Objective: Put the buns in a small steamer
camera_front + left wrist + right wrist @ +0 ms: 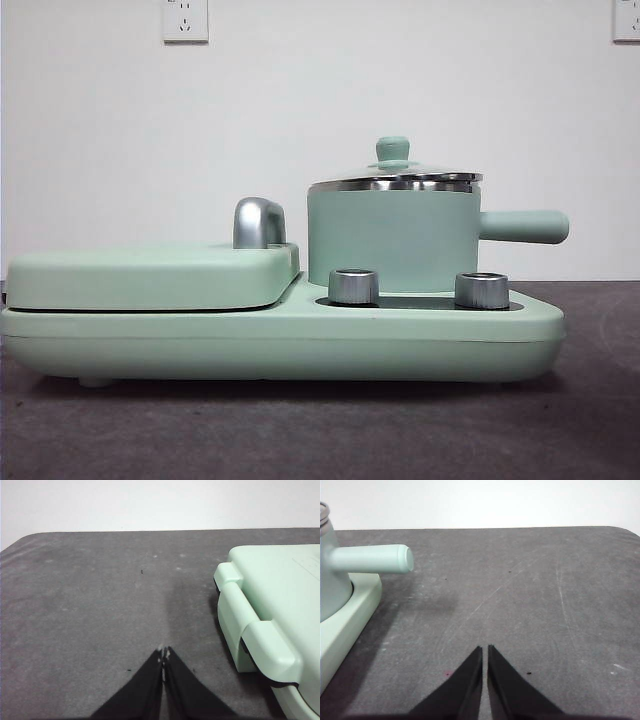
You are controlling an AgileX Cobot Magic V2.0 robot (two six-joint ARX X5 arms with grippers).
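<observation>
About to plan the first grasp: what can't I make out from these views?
- Buns: in no view.
- Small steamer inside: front view, lid covers it.
- Under the griddle lid: shut, hidden.
- Steamer body: right wrist view, cut by the edge.
- Left gripper and right gripper: absent from front view.

Left gripper (164,652) closed, griddle lid (272,605) beside

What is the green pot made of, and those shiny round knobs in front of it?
The green pot looks like matte painted metal or enamel, with a mirror-bright steel rim. The two knobs look like brushed metal, maybe chromed plastic: silvery with soft reflections.
</observation>
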